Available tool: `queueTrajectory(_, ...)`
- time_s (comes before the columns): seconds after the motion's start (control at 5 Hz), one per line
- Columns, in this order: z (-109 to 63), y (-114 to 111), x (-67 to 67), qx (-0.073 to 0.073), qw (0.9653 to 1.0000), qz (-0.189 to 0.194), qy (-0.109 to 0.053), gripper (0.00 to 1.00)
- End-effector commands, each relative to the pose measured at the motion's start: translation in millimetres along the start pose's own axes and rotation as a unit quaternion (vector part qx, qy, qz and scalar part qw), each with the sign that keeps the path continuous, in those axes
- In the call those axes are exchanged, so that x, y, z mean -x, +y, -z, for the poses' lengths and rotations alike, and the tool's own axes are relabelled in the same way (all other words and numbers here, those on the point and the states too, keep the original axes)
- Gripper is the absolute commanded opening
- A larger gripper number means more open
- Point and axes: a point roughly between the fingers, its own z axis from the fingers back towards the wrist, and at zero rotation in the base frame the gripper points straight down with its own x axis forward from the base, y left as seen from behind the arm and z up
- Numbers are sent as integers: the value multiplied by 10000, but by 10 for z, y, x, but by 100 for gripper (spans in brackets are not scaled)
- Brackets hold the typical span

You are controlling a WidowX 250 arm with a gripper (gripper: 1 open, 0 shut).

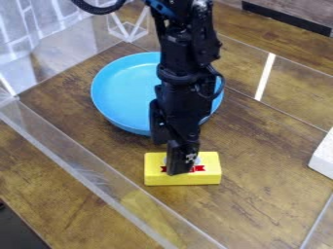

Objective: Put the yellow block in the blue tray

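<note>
Robot lab test cell, dark wood-grain counter [78, 126], clear acrylic guard walls [53, 49] around it, black robot arm [186, 68]
</note>
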Motion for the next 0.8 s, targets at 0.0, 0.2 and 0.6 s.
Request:
queueTrajectory(0.0, 120, 14, 21, 50, 10000, -55, 24, 100)
queueTrajectory(0.2, 140, 20, 29, 83, 9999, -100, 26, 100)
queueTrajectory(0.6, 187, 36, 43, 156, 9997, -180, 44, 100)
